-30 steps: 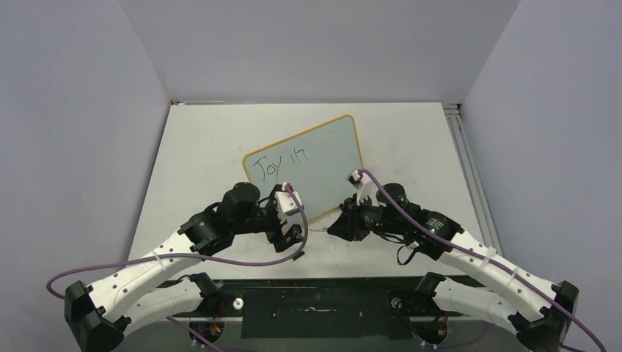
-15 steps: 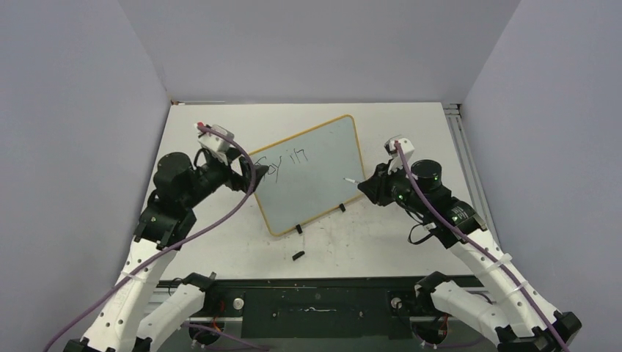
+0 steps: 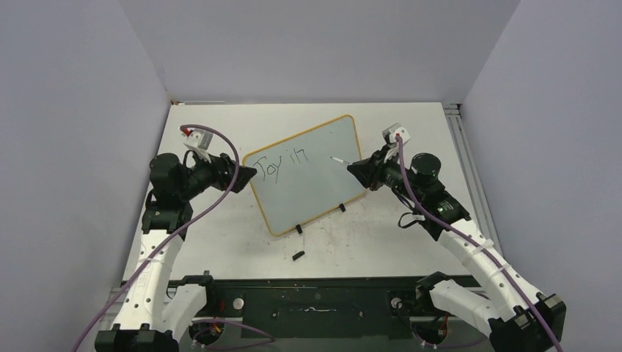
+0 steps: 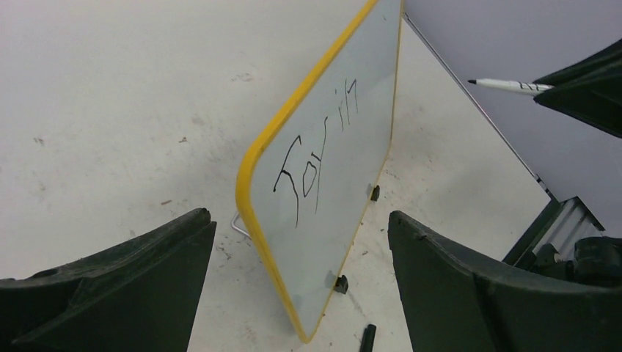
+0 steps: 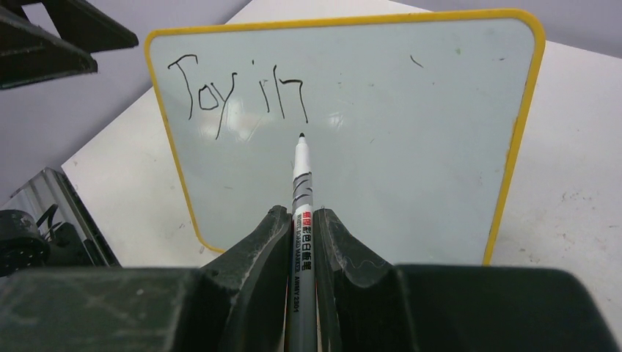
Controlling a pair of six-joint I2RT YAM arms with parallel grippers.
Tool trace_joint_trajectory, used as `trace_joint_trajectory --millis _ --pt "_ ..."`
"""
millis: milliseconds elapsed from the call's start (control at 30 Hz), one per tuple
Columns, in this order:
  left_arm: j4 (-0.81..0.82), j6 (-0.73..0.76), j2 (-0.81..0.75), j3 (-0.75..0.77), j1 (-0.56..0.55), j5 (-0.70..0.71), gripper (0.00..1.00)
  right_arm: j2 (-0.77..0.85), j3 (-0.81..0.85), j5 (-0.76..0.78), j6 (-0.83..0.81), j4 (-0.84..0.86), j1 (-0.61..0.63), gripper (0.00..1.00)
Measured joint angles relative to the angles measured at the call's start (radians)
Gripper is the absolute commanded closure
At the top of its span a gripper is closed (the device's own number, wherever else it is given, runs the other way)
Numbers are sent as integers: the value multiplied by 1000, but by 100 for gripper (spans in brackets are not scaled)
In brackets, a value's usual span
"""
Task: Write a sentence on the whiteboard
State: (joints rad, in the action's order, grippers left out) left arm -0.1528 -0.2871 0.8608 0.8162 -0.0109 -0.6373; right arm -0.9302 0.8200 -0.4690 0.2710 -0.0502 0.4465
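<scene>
- Partly hidden: rear prop of whiteboard (image 3: 315, 198), only a wire bit (image 4: 236, 224) showing; small black piece (image 3: 297, 256) on table (image 3: 220, 242) too small to identify.
- Legible of sentence (image 5: 235, 92): "Toy in" only, upper left of board face.
- Propped tilted mid-table, long axis diagonal, near-left to far-right.
- Clamped in right tool (image 5: 301, 220): marker (image 5: 302, 183), tip toward board beneath "in"; contact unclear.
- Spread wide and empty: left tool (image 3: 244, 176), just beside board's left corner.
- Scuffed matte white table; plain lavender-grey walls (image 3: 73, 110).

Yellow-framed glossy whiteboard (image 3: 312, 187) stood tilted on white worktop (image 3: 242, 125), black handwritten "Toy in" (image 3: 282, 167) on it. Right gripper (image 3: 353, 164) held thin white marker (image 3: 339, 160) toward board; left gripper (image 3: 248, 174) just beside its left corner.
</scene>
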Motion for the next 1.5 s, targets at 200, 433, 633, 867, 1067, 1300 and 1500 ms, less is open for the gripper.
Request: trace_joint_trajectory --millis 200,433,633,867,1067,1300,1500 --pt "7 0 17 -43 26 -68 13 -93 -6 18 10 126 33 95" --pt "28 0 59 -61 52 -92 27 -194 -7 38 9 229 80 95" --pt "46 -16 118 -75 52 -139 38 -256 -7 55 9 275 85 95" --pt "68 -29 165 -75 52 -156 48 -292 -7 87 5 315 85 95" --pt "84 -43 194 -75 52 -160 55 -326 -7 111 -5 321 89 95" --pt "89 -45 205 -75 43 -160 67 -329 -7 115 -11 342 98 95" --pt "88 -34 210 -75 32 -159 83 -343 -6 125 -14 352 105 95"
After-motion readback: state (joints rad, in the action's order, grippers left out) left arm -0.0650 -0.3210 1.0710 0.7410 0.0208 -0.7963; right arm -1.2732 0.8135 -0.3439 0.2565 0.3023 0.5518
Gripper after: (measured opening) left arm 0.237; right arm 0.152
